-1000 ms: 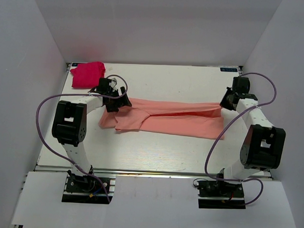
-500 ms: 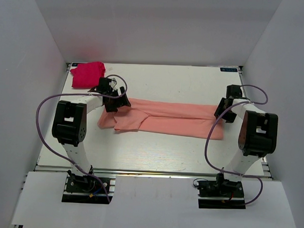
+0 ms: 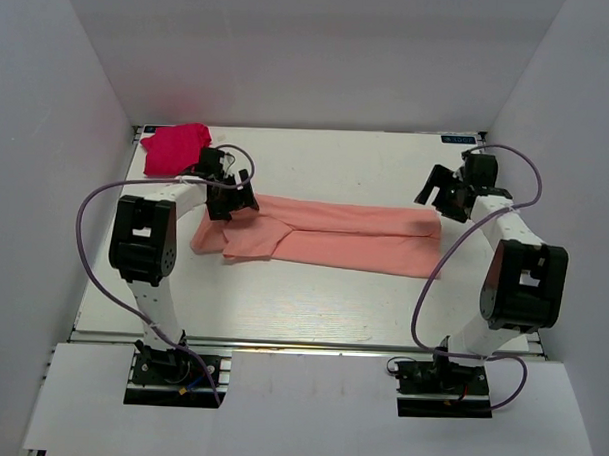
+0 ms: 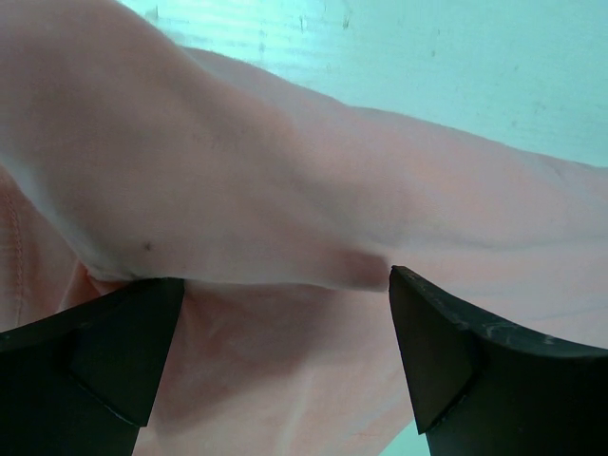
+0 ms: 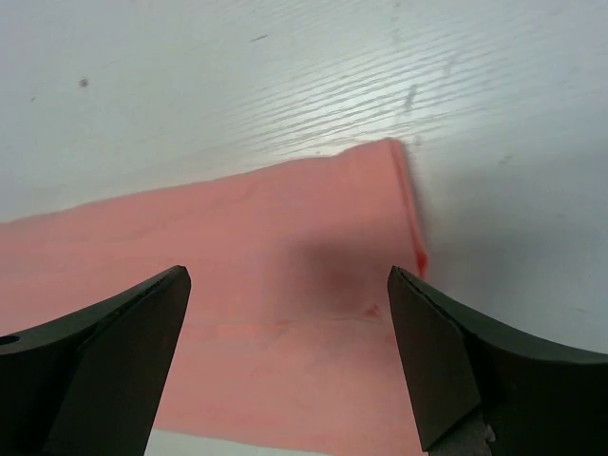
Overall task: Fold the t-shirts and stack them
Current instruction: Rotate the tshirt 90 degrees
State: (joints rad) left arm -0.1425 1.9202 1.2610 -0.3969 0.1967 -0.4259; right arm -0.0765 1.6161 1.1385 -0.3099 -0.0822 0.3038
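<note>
pink t-shirt [image 3: 334, 237] lies as a long folded strip across the worktop [image 3: 332, 309], red t-shirt [image 3: 174, 147] bundled far-left; left gripper [image 3: 235, 199] over sleeve end & right gripper [image 3: 438, 193] by hem end both gape, empty; soft, light, floppy cloth, prob best pinched at end corners.

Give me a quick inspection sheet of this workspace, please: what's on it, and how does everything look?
Surface: white wood-grain table, a few small marks.
Job's things: salmon t-shirt folded into a long strip across the middle; magenta-red t-shirt bundled in the far left corner.
Clutter: nothing seen.
Claws: left claw open over the strip's left end; right claw open above its right end, holding nothing.
Cables: purple cables looping off each arm.
Surroundings: plain white walls on three sides.
</note>
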